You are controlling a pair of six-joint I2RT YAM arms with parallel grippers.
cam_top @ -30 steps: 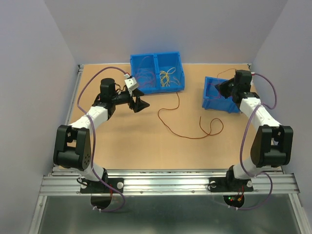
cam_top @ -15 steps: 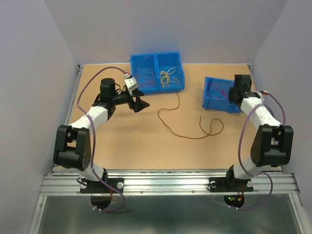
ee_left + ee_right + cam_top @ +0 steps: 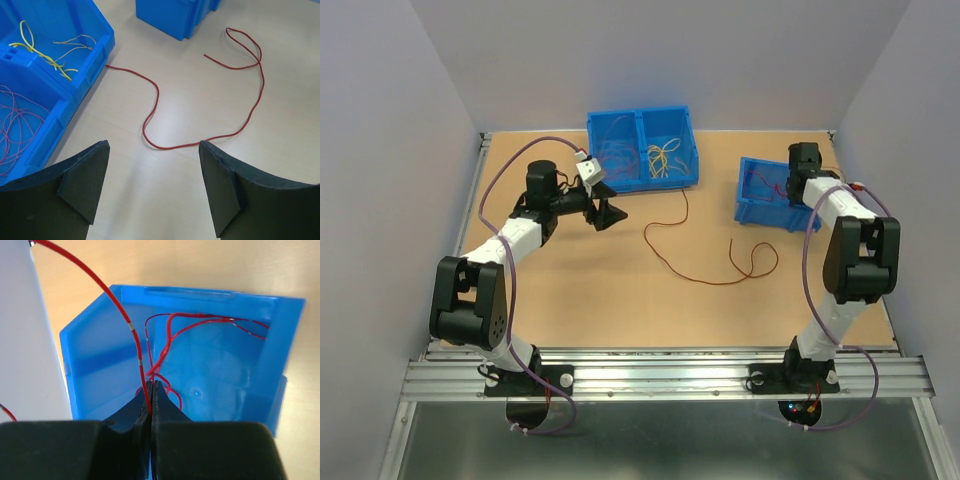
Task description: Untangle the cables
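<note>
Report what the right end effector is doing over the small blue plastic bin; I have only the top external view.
Observer: The right end effector is shut on one thin bright red wire, which runs up and away from its fingertips.
Operator: Describe the bin's contents.
Observer: The small blue plastic bin holds a loose tangle of more thin red wires; I cannot tell whether the held one is knotted into it.
Operator: Check the left side.
Observer: The left end effector is open, and the long dark red wire lies on the table ahead of its fingers, not gripped.
</note>
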